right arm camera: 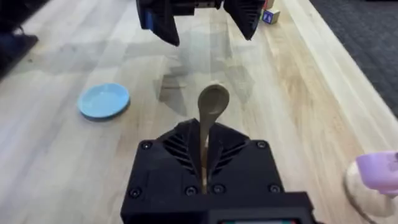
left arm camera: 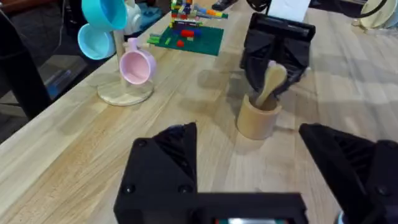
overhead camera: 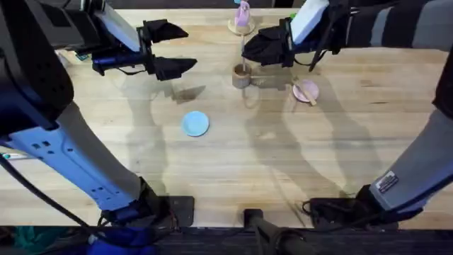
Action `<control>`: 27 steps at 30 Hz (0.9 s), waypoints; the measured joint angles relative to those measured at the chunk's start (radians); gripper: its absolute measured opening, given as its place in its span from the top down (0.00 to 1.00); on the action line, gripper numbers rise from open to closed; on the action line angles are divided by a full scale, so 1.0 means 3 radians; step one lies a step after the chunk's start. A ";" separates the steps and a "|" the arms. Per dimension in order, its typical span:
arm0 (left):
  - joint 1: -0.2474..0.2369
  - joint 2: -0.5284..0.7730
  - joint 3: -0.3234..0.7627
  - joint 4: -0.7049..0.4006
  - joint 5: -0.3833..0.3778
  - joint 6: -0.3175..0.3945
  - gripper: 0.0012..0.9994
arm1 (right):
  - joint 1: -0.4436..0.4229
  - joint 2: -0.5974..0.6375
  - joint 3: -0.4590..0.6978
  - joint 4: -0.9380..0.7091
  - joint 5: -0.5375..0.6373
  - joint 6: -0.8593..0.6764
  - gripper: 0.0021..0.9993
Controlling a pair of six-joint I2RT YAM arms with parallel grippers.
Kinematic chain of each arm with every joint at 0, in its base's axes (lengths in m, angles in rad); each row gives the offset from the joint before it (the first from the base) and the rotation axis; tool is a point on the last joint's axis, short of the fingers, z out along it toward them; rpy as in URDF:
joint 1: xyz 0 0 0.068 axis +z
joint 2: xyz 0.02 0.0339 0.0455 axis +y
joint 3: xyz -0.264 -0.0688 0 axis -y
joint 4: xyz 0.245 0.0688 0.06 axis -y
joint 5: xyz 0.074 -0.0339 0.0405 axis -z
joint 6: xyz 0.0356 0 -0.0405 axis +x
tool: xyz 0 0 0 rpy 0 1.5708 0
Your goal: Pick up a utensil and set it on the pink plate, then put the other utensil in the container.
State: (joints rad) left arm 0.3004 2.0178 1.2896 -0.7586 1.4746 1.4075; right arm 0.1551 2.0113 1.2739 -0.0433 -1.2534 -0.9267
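Observation:
The wooden spoon [right arm camera: 212, 104] stands upright, bowl up, with my right gripper [overhead camera: 249, 48] shut on its handle. In the left wrist view the spoon [left arm camera: 271, 81] has its lower end inside the brown cup-shaped container [left arm camera: 256, 119]. From overhead the container [overhead camera: 241, 76] sits just below the right gripper. To its right is the pink plate [overhead camera: 311, 86], and the wooden fork [overhead camera: 305, 94] lies across it. My left gripper [overhead camera: 188, 49] hovers open and empty left of the container, its fingers [left arm camera: 169, 155] spread wide.
A light-blue plate [overhead camera: 196, 123] lies toward the table's middle, nearer the bases. A mug stand with blue and pink mugs [overhead camera: 242, 21] stands behind the container. A green block board [left arm camera: 186, 36] sits farther back.

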 joint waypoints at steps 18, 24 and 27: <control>0.0000 0.0000 0.0000 0.0000 0.0000 -0.0001 0.01 | 0.0041 0.0272 0.0000 -0.0116 0.0117 -0.0327 0.97; 0.0000 0.0000 0.0000 0.0000 0.0000 0.0000 0.01 | 0.0041 0.0272 0.0000 -0.0146 0.0126 -0.0333 0.97; 0.0000 0.0000 0.0000 -0.0001 -0.0001 0.0000 0.01 | 0.0041 0.0272 0.0000 -0.0149 0.0127 -0.0332 0.94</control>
State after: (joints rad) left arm 0.3004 2.0178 1.2896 -0.7587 1.4744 1.4075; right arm 0.1673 2.0930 1.2739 -0.0881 -1.2152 -1.0264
